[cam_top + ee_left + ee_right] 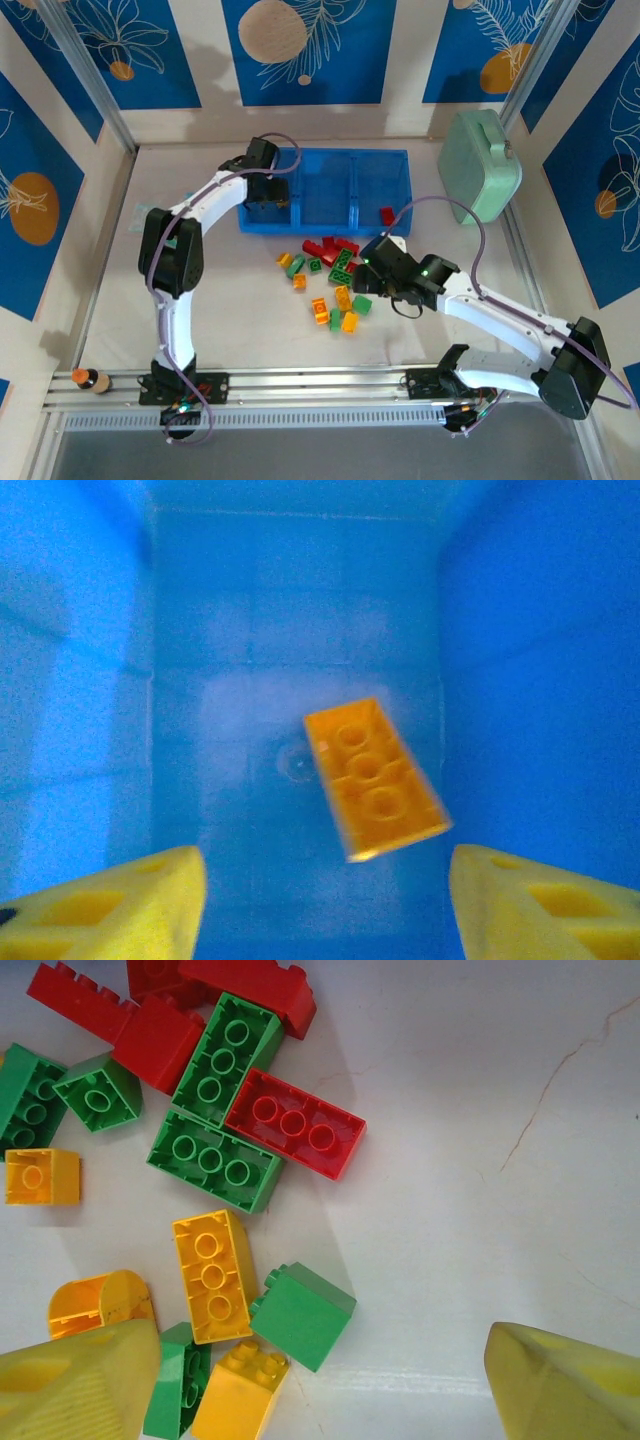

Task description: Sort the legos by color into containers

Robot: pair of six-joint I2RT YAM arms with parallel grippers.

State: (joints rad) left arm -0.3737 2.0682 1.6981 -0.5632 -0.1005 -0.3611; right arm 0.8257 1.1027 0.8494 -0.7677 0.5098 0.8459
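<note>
The blue tray (380, 160) lies at the back of the table with three compartments. My left gripper (267, 207) hangs inside its left compartment. In the left wrist view that gripper (325, 910) is open, and an orange-yellow lego (375, 780), slightly blurred, lies loose between and beyond its fingertips on the blue floor (240, 660). A red lego (387, 214) sits in the right compartment. The pile of red, green and yellow legos (330, 285) lies in front of the tray. My right gripper (375, 268) (320, 1380) hovers open over it, a green cube lego (303, 1315) just ahead of its gap.
A mint-green rounded case (480, 165) stands right of the tray. A pale packet (140, 215) lies at the far left. A small orange-capped object (88, 379) rests on the front rail. In the right wrist view, bare white table (480, 1180) lies right of the legos.
</note>
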